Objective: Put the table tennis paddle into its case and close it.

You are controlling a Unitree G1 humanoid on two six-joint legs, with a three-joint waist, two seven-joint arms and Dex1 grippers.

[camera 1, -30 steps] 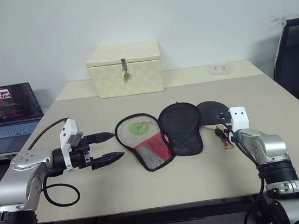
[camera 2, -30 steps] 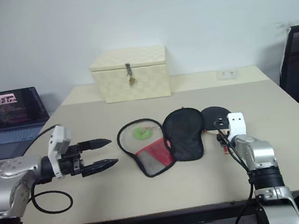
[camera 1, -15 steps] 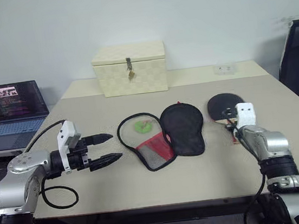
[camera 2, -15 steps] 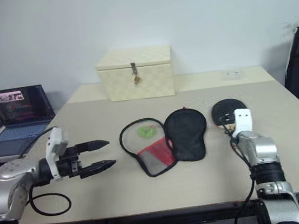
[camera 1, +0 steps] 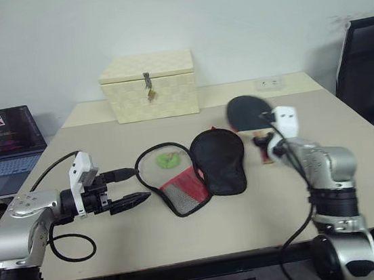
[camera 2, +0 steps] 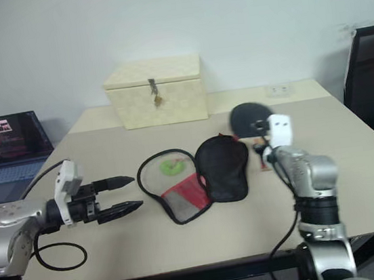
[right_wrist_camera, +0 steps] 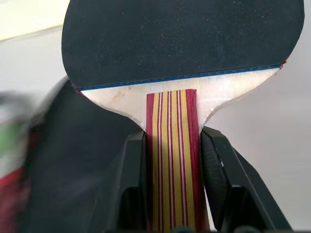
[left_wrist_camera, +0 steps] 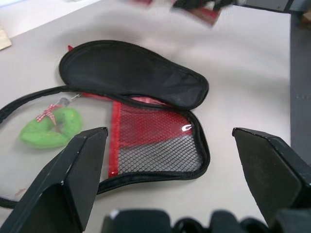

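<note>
My right gripper (camera 1: 265, 147) is shut on the striped wooden handle of the table tennis paddle (camera 1: 248, 110), holding it in the air just right of the case. In the right wrist view the handle sits between both fingers (right_wrist_camera: 132, 179), and the black blade of the paddle (right_wrist_camera: 184, 39) points away from the wrist. The case (camera 1: 218, 160) lies open at the table's middle, black flap on the right and red mesh panel (camera 1: 183, 188) on the left. The left gripper (camera 1: 141, 184) hovers open, left of the case (left_wrist_camera: 136, 77), its tips pointing at it.
A green trinket (camera 1: 170, 159) lies on the clear panel ringed by the case's black edging. A cream woven box (camera 1: 148, 87) with a latch stands at the back. A laptop (camera 1: 2, 139) sits far left, a black chair (camera 1: 369, 63) far right. A black cable (camera 1: 67, 247) loops under the left arm.
The right gripper has shut on the paddle's handle, lifted it off the table and carried it left towards the case. The left gripper has held still. The camera has shifted.
</note>
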